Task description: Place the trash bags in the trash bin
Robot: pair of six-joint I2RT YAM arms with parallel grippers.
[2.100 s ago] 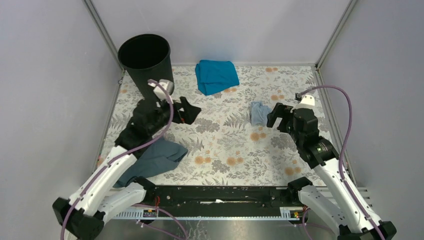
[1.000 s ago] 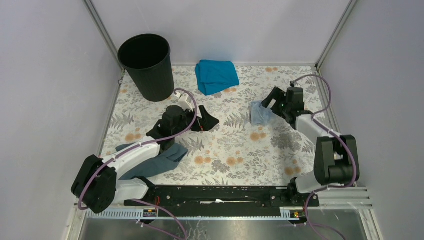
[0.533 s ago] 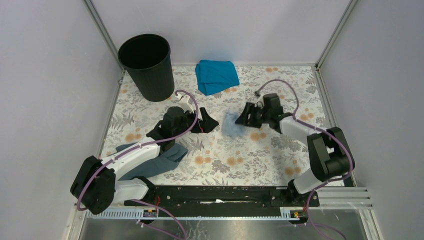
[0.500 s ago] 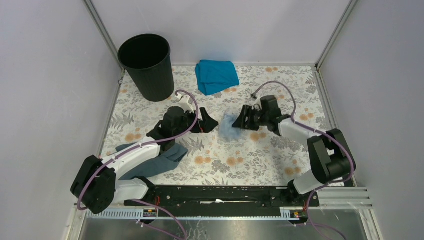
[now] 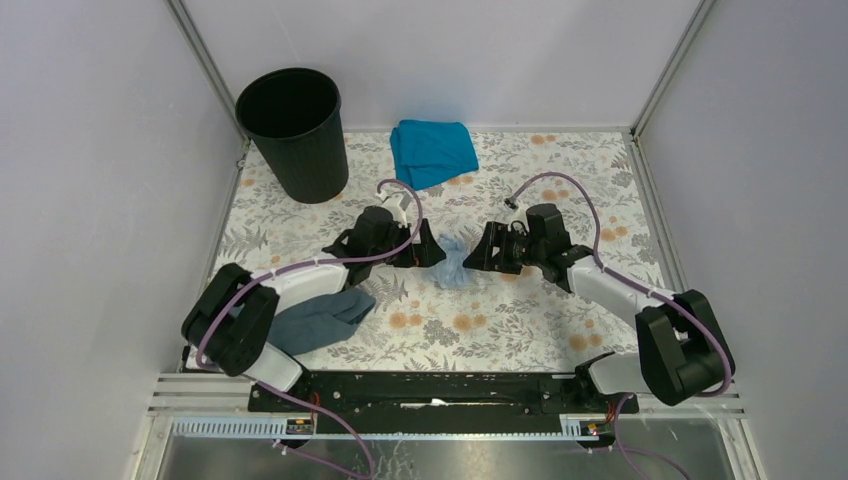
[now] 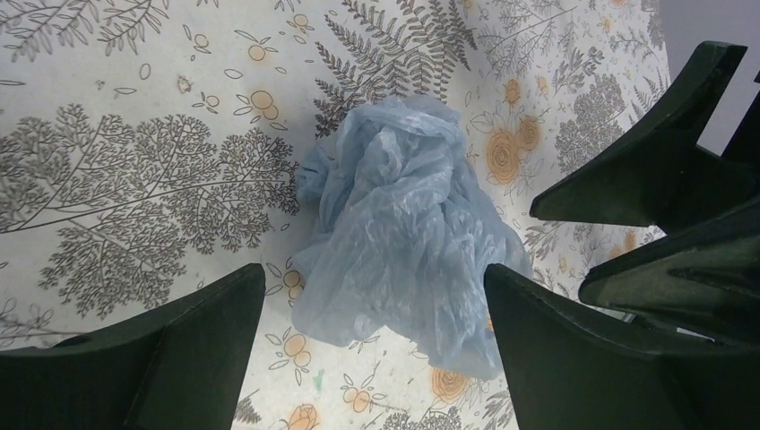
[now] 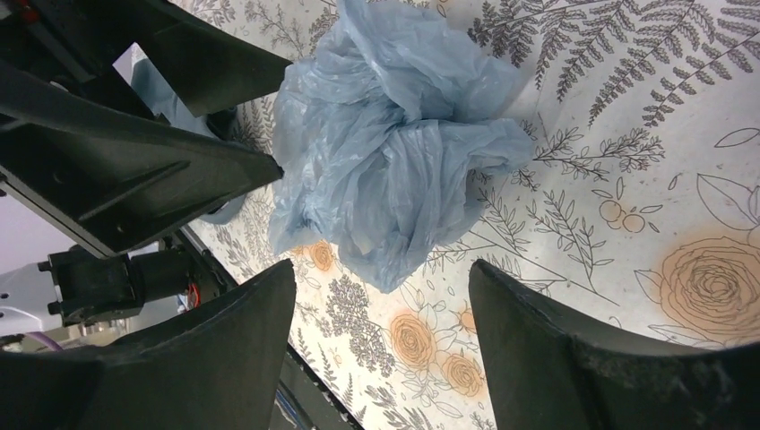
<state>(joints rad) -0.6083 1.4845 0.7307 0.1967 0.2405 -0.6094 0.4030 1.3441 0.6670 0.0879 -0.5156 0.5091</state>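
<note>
Our two arms stretch low and inward. Our left gripper (image 5: 428, 247) and right gripper (image 5: 482, 250) face each other, jaws of both spread, with the crumpled pale blue-grey filmy plastic bag (image 5: 452, 265) on the flowered tabletop (image 5: 470, 320) between them. The black round plastic bin (image 5: 312, 165) stands upright at the far left, well apart.

- I see my left gripper (image 5: 428, 250) and right gripper (image 5: 482, 250) flanking the crumpled bag (image 5: 452, 264) at centre.
- The black bin (image 5: 318, 165) stands upright, far left, well apart.
</note>
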